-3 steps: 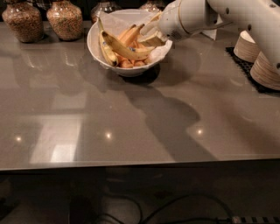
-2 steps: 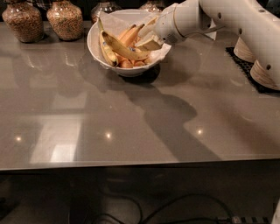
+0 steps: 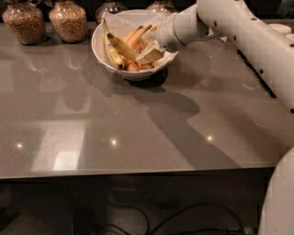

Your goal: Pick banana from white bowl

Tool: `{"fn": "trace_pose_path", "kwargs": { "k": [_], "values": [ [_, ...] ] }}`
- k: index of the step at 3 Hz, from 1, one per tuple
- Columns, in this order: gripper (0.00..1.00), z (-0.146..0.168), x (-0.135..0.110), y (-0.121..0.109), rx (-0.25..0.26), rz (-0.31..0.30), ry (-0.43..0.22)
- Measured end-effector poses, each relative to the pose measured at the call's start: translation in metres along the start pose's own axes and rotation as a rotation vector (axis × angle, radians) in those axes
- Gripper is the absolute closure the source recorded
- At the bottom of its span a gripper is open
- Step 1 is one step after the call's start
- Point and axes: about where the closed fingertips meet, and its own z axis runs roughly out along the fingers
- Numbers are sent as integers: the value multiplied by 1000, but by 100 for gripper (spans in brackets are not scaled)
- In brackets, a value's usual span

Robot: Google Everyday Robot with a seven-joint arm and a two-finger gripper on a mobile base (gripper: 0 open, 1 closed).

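Note:
The white bowl [image 3: 98, 48], lined with crinkled white paper, stands at the back of the grey table. In it lies the long curved yellow banana [image 3: 120, 47] with brown bruises and a dark tip, leaning from the bowl's left rim toward the middle. A shorter yellow banana [image 3: 110, 54] lies beside it, and orange pieces [image 3: 134, 67] lie under them. My gripper [image 3: 150, 54] reaches into the bowl from the right and sits at the long banana's right end, over the fruit pile.
Two glass jars of grain [image 3: 25, 23] [image 3: 69, 20] stand at the back left, and two more [image 3: 110, 7] stand behind the bowl. Stacked small white bowls [image 3: 280, 28] are at the far right, behind my arm. The table's front edge [image 3: 138, 172] runs across below.
My arm's upper links have swung forward and down on the right side. The gripper stays in the bowl at the banana's right end; the bananas have shifted only slightly.

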Motion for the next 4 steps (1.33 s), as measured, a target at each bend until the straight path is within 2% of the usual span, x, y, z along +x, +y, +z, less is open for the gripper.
{"fn": "trace_pose_path", "kwargs": {
  "k": [3,4],
  "values": [
    [45,45,0,6,-61,17,-10],
    [64,45,0,6,-61,17,-10]
  ]
}}
